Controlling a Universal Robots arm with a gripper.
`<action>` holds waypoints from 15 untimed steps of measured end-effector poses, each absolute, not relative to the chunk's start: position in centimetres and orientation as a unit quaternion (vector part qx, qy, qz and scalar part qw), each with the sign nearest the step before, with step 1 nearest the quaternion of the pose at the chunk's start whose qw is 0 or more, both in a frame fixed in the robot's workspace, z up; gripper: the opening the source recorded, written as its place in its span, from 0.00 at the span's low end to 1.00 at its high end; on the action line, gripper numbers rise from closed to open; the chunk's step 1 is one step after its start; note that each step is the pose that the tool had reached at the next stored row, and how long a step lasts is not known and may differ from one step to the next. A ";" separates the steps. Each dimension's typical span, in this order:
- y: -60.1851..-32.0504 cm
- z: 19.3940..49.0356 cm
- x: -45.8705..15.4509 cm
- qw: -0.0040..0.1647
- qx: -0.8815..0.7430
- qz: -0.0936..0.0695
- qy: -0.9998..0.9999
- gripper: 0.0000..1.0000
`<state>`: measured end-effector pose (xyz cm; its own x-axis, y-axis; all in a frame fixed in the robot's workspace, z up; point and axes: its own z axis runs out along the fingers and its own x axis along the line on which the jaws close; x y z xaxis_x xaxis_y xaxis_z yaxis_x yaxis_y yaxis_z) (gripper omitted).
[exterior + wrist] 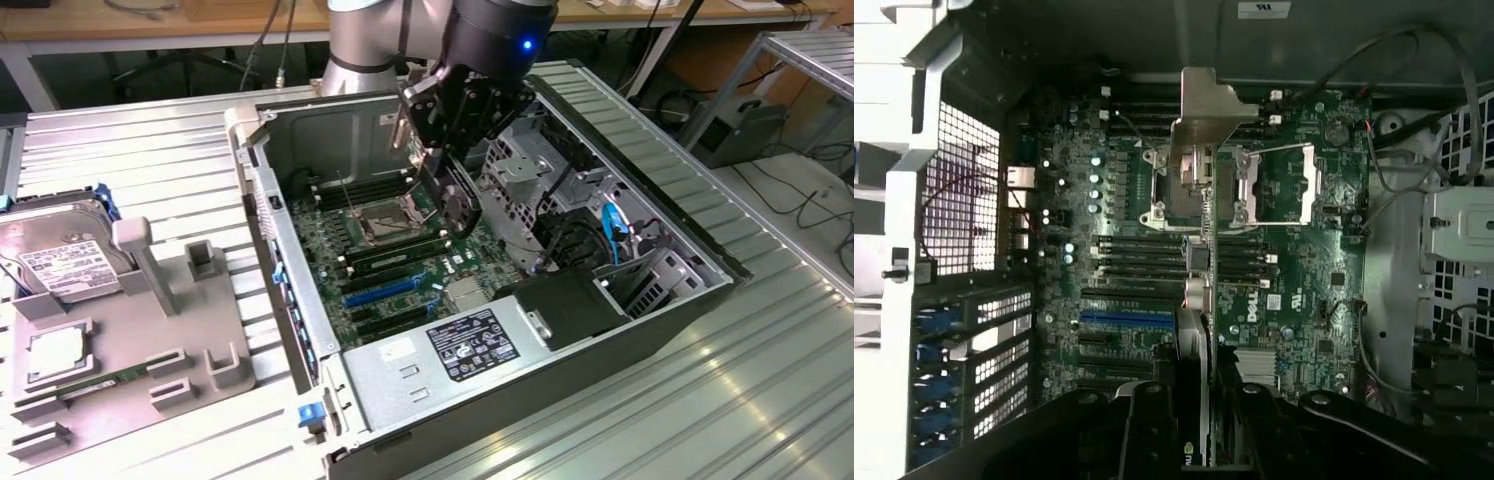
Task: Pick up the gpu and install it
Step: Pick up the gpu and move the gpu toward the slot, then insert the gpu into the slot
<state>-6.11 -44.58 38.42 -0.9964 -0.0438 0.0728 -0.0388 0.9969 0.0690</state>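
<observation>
1. gpu [1194, 352] sits edge-on between the fingers [1149, 425]; card runs out past the fingertips over the board; can't tell if its lower edge touches anything.
2. Silver bracket [1206, 112] is on the card end farthest from the fingers.
3. gripper [447, 150] clenched on the gpu, reaching down into the open case [314, 135].
4. motherboard [1309, 270] lies straight beneath the fingers; CPU socket [1274, 185] is under the card's far end, out ahead of the fingertips; blue slot [1126, 318] is just to one side of the fingers.
5. power supply [441, 365] is inside the case, apart from the fingers.
6. hard drive [60, 258] rests on a grey fixture [174, 340] outside the case, well apart from the fingers, on the exterior view's left.
</observation>
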 end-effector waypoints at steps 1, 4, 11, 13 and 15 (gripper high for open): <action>-44.6 38.4 -6.1 0.037 0.021 -0.034 -0.999 0.26; -44.6 38.4 -6.1 0.037 0.021 -0.034 -0.999 0.26; -44.6 38.4 -6.1 0.037 0.021 -0.034 -0.999 0.26; -44.6 38.4 -6.1 0.037 0.021 -0.034 -0.999 0.26; -44.6 38.4 -6.1 0.037 0.021 -0.034 -0.999 0.26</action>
<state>-6.10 -44.59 38.43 -0.9964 -0.0438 0.0729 -0.0388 0.9969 0.0689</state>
